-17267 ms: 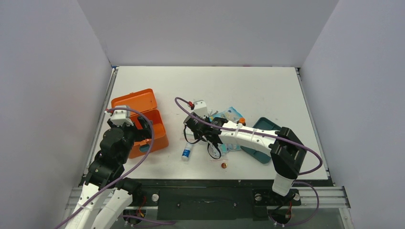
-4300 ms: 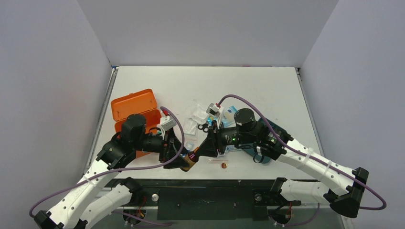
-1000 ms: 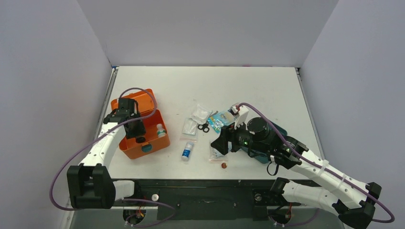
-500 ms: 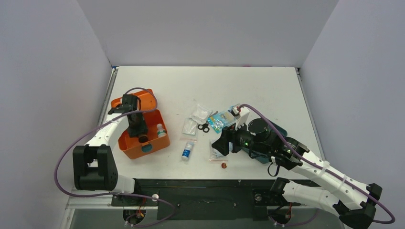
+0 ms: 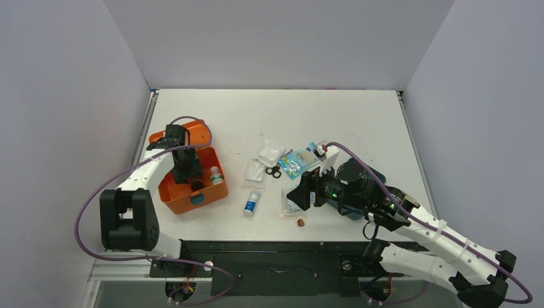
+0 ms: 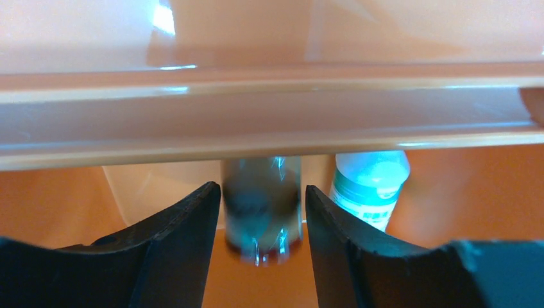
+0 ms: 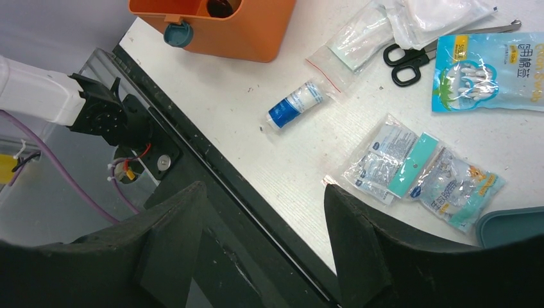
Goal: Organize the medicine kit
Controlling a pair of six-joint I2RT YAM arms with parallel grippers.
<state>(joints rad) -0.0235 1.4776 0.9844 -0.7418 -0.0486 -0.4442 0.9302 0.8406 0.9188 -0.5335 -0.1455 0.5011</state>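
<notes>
The medicine kit [image 5: 215,192], an orange box with its lid open, stands at the left of the table. My left gripper [image 5: 186,173] reaches down into it. In the left wrist view its jaws [image 6: 263,192] are open, with a blurred brown bottle [image 6: 262,212] between them and a slim gap on each side. A white bottle with a teal label [image 6: 369,186] stands beside it inside the kit. My right gripper [image 5: 301,192] hovers open over the table's front edge [image 7: 264,189], holding nothing.
Loose on the table are a small blue-and-white bottle [image 5: 251,204], black scissors [image 5: 274,171], a blue packet [image 5: 299,160], clear bags [image 5: 266,154], a sachet pack [image 7: 417,170] and a coin [image 5: 300,222]. A teal tray [image 7: 513,224] lies under the right arm.
My left gripper has gone lower into the kit and its jaws have spread away from the brown bottle. The right arm has drifted slightly right.
</notes>
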